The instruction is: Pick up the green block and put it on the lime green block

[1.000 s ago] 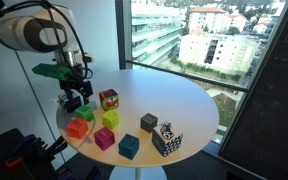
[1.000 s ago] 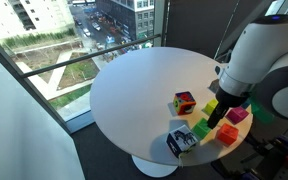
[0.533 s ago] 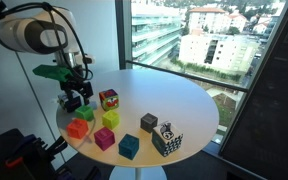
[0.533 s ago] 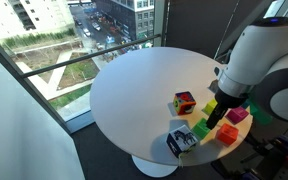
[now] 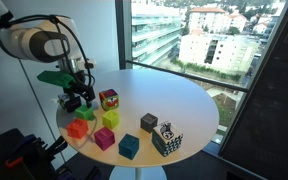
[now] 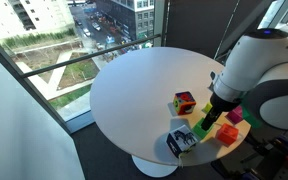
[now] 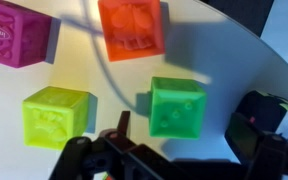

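In an exterior view the gripper (image 5: 76,97) hangs just above the green block (image 5: 85,113). That block sits flat on the round white table (image 5: 174,95), just beside the lime green block (image 5: 111,118) on the side nearer the arm. The arm is probably poised there because this cube is the one to be lifted, and no grasp has been made yet. An orange block (image 5: 78,128) and a magenta block (image 5: 104,138) lie near the lime green block, toward the table's edge. In an exterior view from another angle, the gripper (image 6: 213,110) hides part of the green cube. The lime green block (image 6: 202,128) shows only a little just beside it, near a multicoloured cube (image 6: 184,102). In the wrist view the jaws stand wide apart and hold nothing, and the green block (image 7: 177,105) lies roughly between the two dark fingers. A clear gap separates it from the lime green block (image 7: 56,115), and one finger lines up over that gap, which seems to leave room to come down without nudging the target. The cube faces carry raised, embossed figures, but they are too blurred to read, though the brand label Infantino can be made out on the magenta block's side.
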Action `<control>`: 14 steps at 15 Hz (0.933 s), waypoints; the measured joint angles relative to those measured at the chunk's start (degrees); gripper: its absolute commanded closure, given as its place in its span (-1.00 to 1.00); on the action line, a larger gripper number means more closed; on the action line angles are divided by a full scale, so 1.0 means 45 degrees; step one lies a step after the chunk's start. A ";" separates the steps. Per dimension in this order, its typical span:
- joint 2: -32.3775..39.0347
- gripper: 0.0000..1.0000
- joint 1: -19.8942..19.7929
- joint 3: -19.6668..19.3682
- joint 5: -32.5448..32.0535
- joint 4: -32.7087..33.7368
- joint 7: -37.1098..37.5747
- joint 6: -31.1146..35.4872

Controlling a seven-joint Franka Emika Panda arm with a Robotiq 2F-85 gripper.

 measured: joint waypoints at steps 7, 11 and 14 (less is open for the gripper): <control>0.0929 -1.00 0.0105 -0.0001 0.0000 0.0211 0.0006 0.0916; 0.1482 -1.00 0.0236 -0.0017 -0.0022 0.0349 0.0106 0.1547; 0.1900 -0.48 0.0369 -0.0171 -0.0329 0.0463 0.0401 0.1893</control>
